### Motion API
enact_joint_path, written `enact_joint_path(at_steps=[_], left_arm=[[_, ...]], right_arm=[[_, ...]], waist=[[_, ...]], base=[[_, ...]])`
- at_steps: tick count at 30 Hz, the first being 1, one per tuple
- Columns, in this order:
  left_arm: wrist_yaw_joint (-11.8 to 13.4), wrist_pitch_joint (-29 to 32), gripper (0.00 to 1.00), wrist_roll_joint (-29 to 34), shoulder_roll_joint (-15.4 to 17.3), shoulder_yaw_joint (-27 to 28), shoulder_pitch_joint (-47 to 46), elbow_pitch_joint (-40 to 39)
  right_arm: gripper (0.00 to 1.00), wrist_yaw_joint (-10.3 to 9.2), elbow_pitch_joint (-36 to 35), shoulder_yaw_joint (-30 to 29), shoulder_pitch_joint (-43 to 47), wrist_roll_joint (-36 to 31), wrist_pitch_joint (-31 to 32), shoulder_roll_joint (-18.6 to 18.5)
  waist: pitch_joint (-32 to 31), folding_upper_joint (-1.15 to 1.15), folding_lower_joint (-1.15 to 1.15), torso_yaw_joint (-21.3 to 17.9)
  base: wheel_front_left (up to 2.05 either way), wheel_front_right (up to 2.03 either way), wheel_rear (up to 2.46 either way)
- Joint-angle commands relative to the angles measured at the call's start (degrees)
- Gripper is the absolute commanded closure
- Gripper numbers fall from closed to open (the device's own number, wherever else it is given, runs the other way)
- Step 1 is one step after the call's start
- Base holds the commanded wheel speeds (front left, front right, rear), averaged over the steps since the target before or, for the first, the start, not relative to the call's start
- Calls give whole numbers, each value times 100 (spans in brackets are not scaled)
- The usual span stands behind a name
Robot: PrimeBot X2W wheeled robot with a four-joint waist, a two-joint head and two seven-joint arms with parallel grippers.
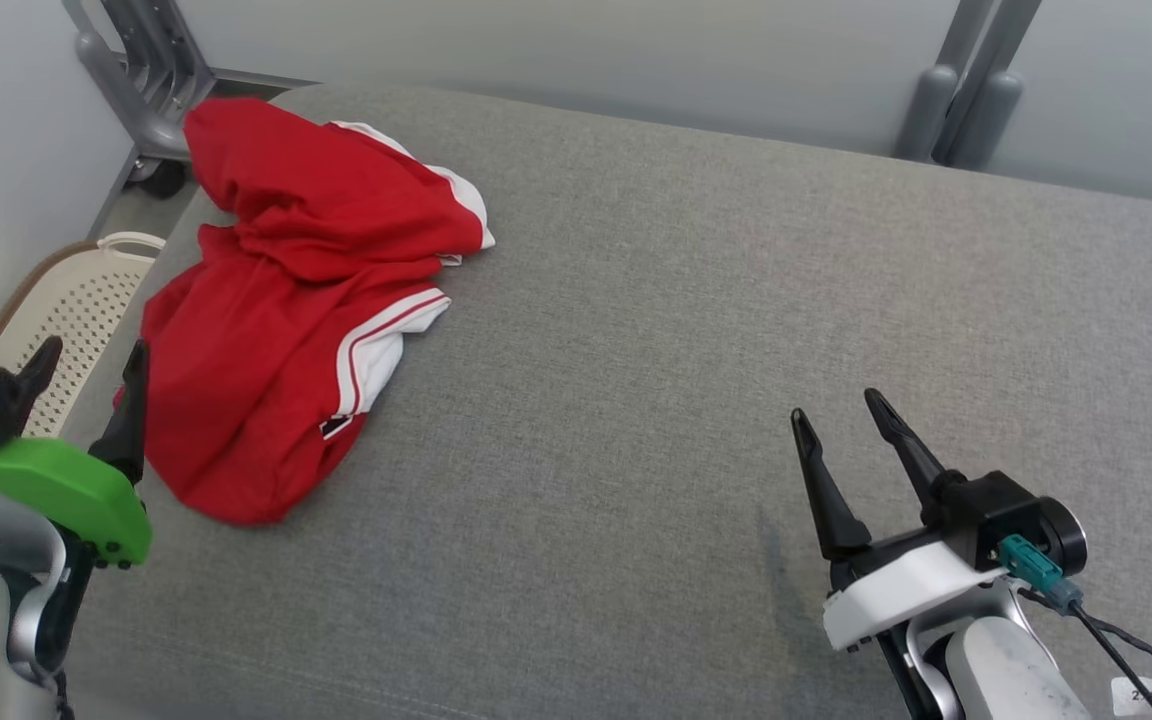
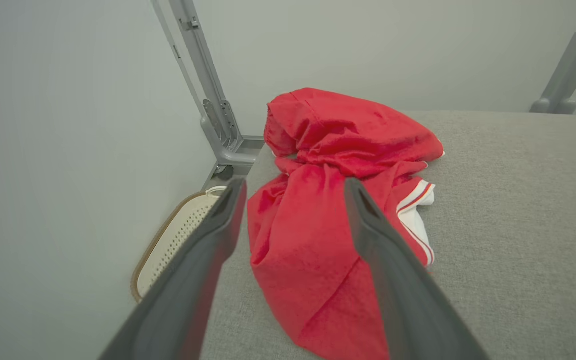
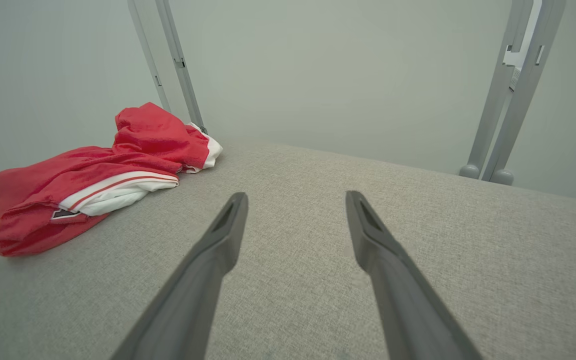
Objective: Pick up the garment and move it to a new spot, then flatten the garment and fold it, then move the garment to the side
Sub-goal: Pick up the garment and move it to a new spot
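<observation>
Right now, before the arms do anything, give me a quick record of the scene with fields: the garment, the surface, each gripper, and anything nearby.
garment: red with white trim, crumpled, not folded
location: far left corner of the grey padded surface
left gripper: jaws open, at the garment's near left edge, holding nothing; contact unclear
right gripper: jaws open, over bare surface, well apart from the garment
nearby: cream perforated basket, on the floor left of the surface
task stage: garment not yet picked up
</observation>
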Motion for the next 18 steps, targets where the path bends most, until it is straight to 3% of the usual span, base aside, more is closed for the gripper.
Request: enact_joint_path(at_steps=[1, 4, 12, 18], left_arm=[[-18, 135, 0, -300, 74, -102, -259, 115], [-20, 342, 0, -746, 219, -254, -574, 366], [-17, 618, 0, -1217, 435, -675, -1140, 1173], [-18, 544, 0, -1513, 380, -905, -1369, 1844]], right_arm=[[0, 0, -42, -11, -101, -92, -22, -23], [0, 0, -75, -27, -210, -192, -22, -23], [0, 0, -123, -78, -466, -444, -22, -23], [0, 0, -153, -142, -613, -590, -22, -23]], waist=[[310, 0, 0, -235], [557, 0, 0, -347], [1174, 0, 0, -556], [1525, 0, 0, -692]], base=[[0, 0, 0], [0, 0, 0], [0, 0, 0], [0, 0, 0]])
